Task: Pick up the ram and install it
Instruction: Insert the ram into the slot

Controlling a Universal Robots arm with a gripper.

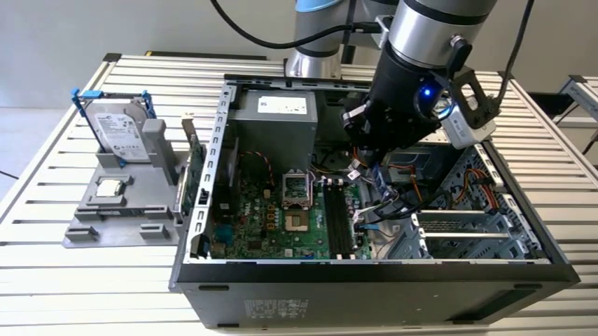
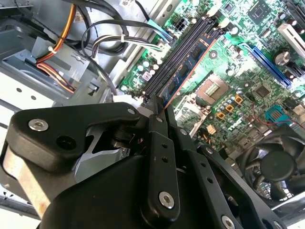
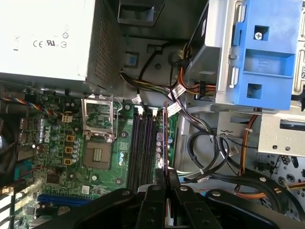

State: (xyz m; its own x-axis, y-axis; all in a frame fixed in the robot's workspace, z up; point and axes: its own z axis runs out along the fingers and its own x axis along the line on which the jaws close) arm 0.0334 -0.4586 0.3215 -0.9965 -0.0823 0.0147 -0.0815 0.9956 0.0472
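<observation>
Clamped by the gripper [image 3: 164, 177] around the middle of the ram [image 3: 164, 138], seen edge-on in the first wrist view; held upright and lengthwise along the memory slots [image 3: 143, 143], at the slot nearest the loose cables [image 3: 209, 152], well inside the computer case [image 1: 374, 280]. Judged from that: picking up done, carrying over to the motherboard [image 3: 57, 157] done; seating not shown as complete; impossible to tell whether pushed fully home or latched at the ends. Just beside the slots, an open CPU socket [image 3: 98, 143]; outside the case on the table [image 1: 56, 294], a hard drive [image 1: 122, 133] and a small square chip [image 1: 110, 187] on a gray stand [image 1: 94, 231]. As for writing: a pale label with small marks on the power supply [image 3: 43, 38], another on the hard drive, one more on the case's outer wall; print left unread here.
</observation>
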